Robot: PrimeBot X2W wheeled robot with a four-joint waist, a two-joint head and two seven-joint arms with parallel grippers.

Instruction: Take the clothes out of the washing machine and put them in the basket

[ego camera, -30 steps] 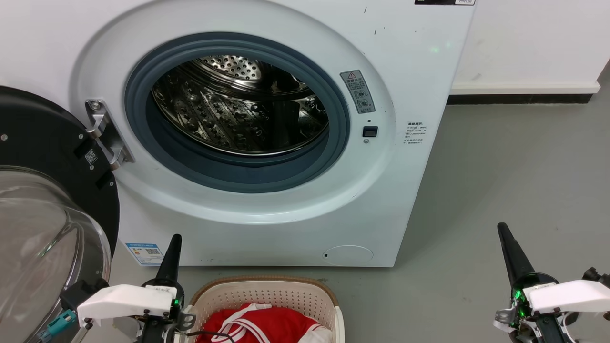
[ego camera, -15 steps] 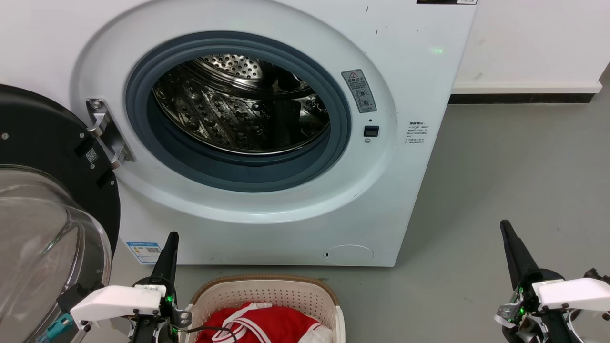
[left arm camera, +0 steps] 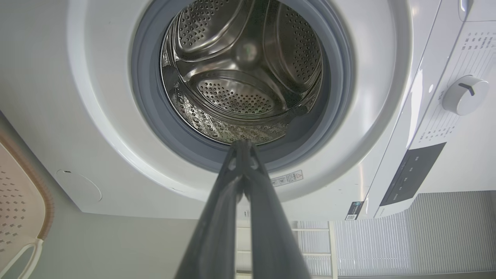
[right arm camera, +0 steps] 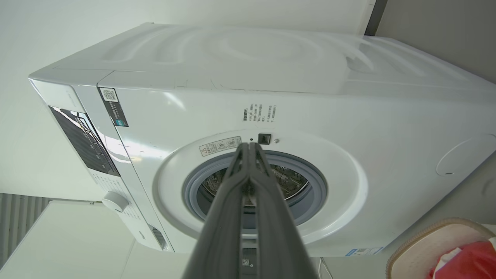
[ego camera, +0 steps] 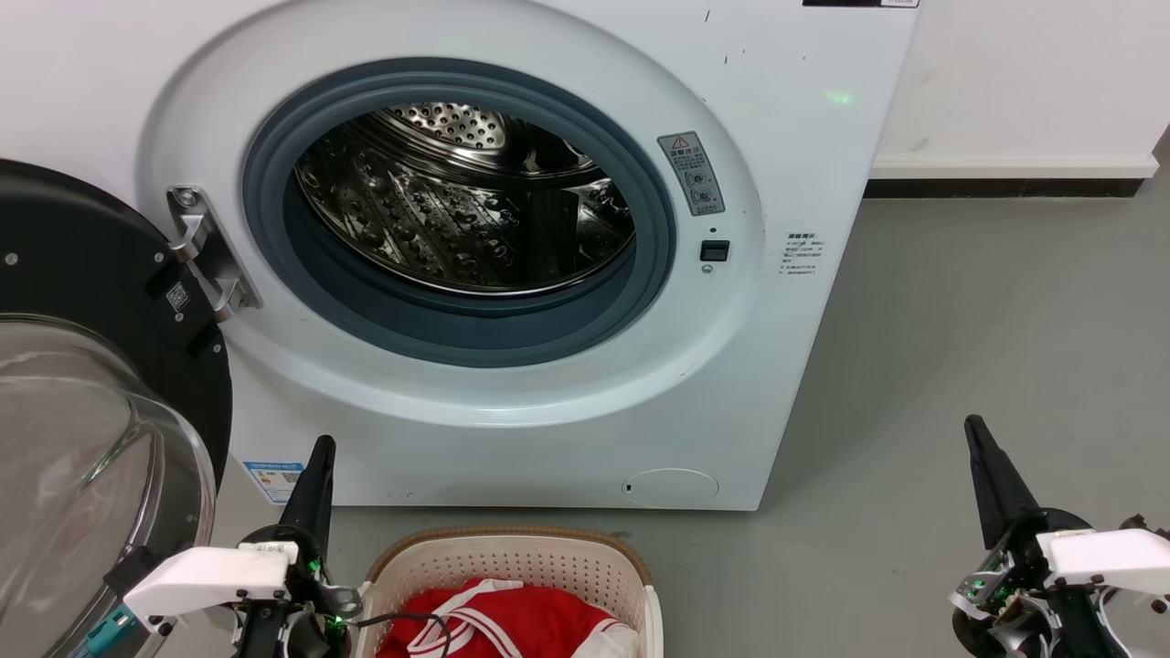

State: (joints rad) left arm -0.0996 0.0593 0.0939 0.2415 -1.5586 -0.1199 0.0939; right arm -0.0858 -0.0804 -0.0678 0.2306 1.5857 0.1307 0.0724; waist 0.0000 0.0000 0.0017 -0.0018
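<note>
On the grey floor (ego camera: 960, 347), the large white front-loading washing machine (ego camera: 804, 164) is seen with its steel drum (ego camera: 457, 219) bare. The bright red fabric clothes (ego camera: 521, 626) lie in the small cream perforated basket (ego camera: 512, 562). The left gripper (ego camera: 320, 457) and right gripper (ego camera: 976, 434) are pinched together, empty. The black-rimmed glass door (ego camera: 82, 274) could be struck by a left-arm swing.

One washing machine (ego camera: 804, 146) stands here, with one round door (ego camera: 82, 265), one steel drum (ego camera: 457, 219) and one dial (left arm camera: 464, 95). In the head view, three paper labels (ego camera: 691, 174) show on its front. There is one basket (ego camera: 512, 559), and the red clothes (ego camera: 539, 621) in it make one heap — how many garments cannot be told. Two end effectors show — the left end effector (ego camera: 321, 448) and the right end effector (ego camera: 974, 428), each with two dark fingers.
</note>
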